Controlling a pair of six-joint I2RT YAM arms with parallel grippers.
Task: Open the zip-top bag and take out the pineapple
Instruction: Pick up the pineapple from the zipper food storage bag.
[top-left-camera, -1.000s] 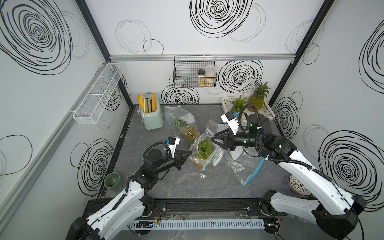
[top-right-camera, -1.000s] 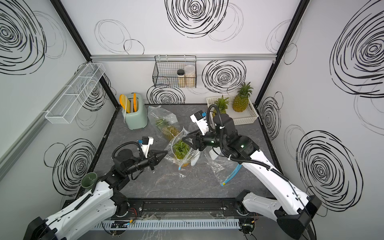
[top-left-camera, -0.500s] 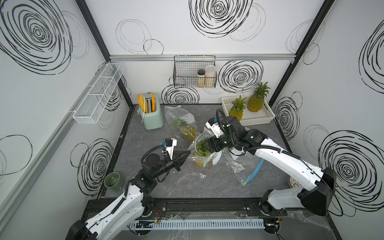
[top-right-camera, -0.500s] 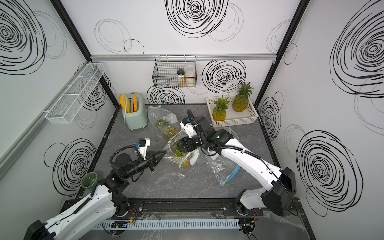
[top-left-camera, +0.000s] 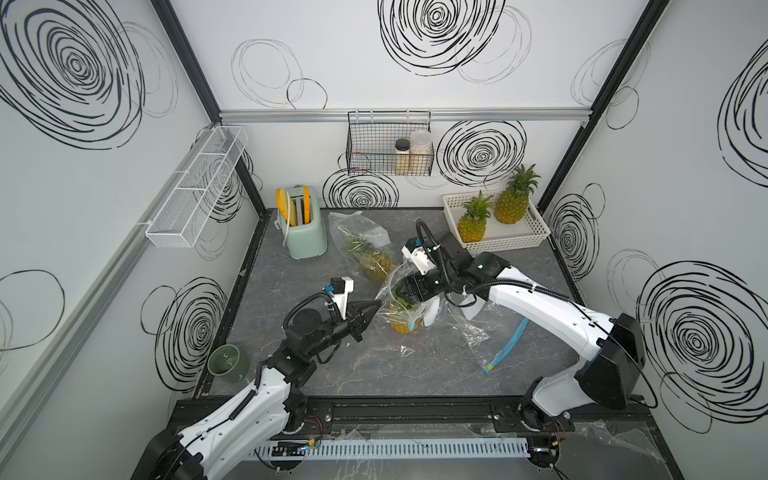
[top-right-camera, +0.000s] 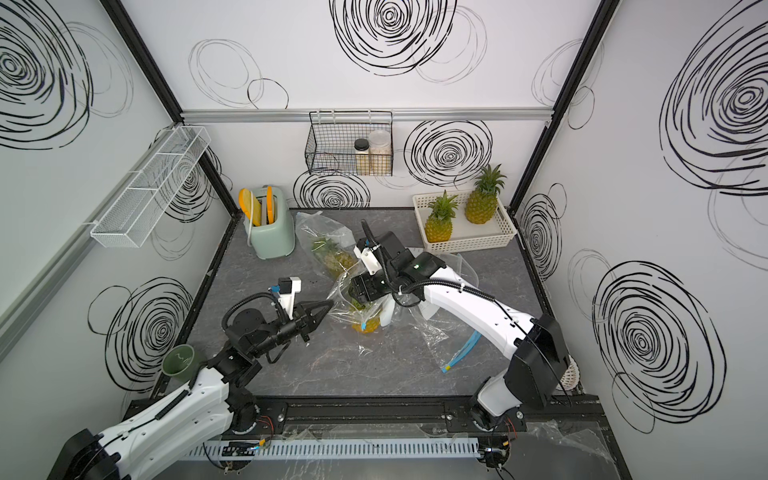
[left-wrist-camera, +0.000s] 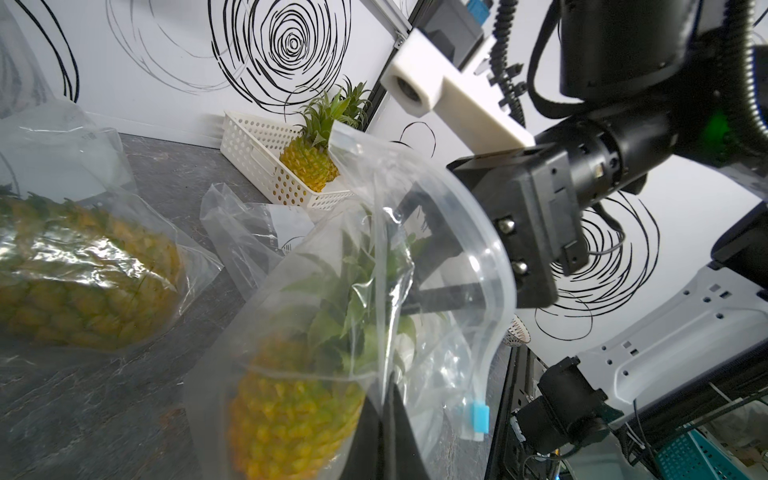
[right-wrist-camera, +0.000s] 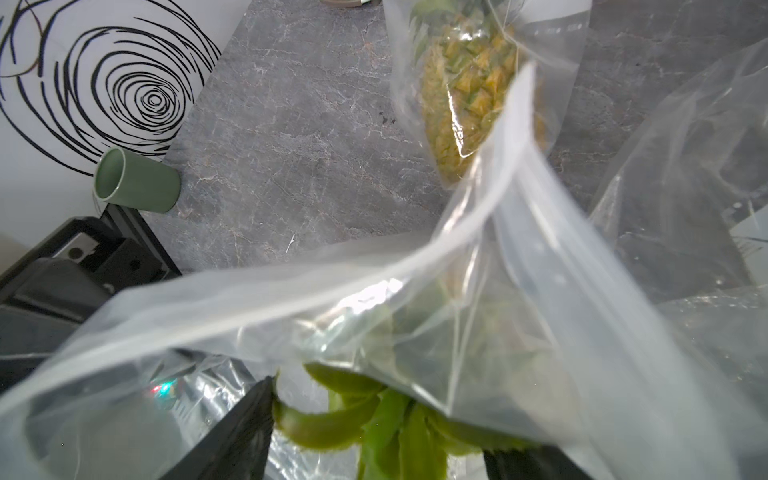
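Left gripper (top-left-camera: 375, 308): jaws pressed together, pinching the rim of the zip-top bag (top-left-camera: 384, 318) at its 9 o'clock side. Right gripper (right-wrist-camera: 382, 440): jaws spread wide inside the bag's mouth, straddling the crown leaves of the pineapple (left-wrist-camera: 286, 415). The pineapple stands bagged mid-surface (top-left-camera: 415, 374).

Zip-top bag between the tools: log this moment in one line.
left tool: shut on zip-top bag rim | right tool: open inside bag mouth, around pineapple crown | pineapple: not yet out
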